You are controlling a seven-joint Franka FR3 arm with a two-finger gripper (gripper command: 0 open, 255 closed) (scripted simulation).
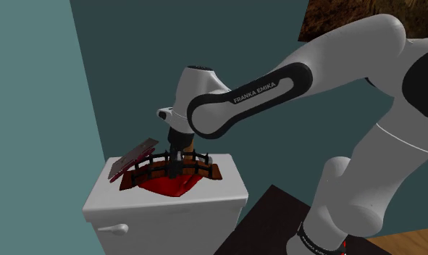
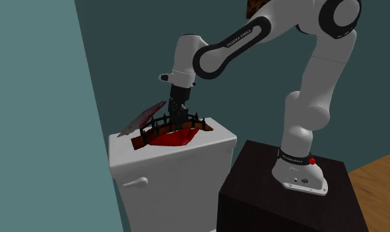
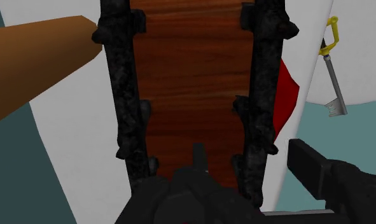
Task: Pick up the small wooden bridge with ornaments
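Where the tool points down onto the lid of a white toilet tank, the small bridge lies right beneath it, and the tool meets the bridge about midway along its span. Whether the tool is clamped on the bridge or loose around it, I cannot tell.

The bridge runs lengthwise over the lid. One end is near the lid's edge on the stand's side. The other end is by a flat pinkish-red panel that tilts up at the lid's far end. A red cloth is spread under the bridge's middle, toward the front edge above the flush lever.

The arm rises from its dark stand, bends at a high elbow, and sends the forearm out over the tank, with the wrist turned so the hand hangs about vertical.

In the wrist view the bridge shows a reddish-brown deck with wood grain, flanked by two black railings with knobbly posts along them. In the exterior views the deck arches gently and the railings follow the curve. Beside it in the wrist view lies a grey key on a yellow ring.
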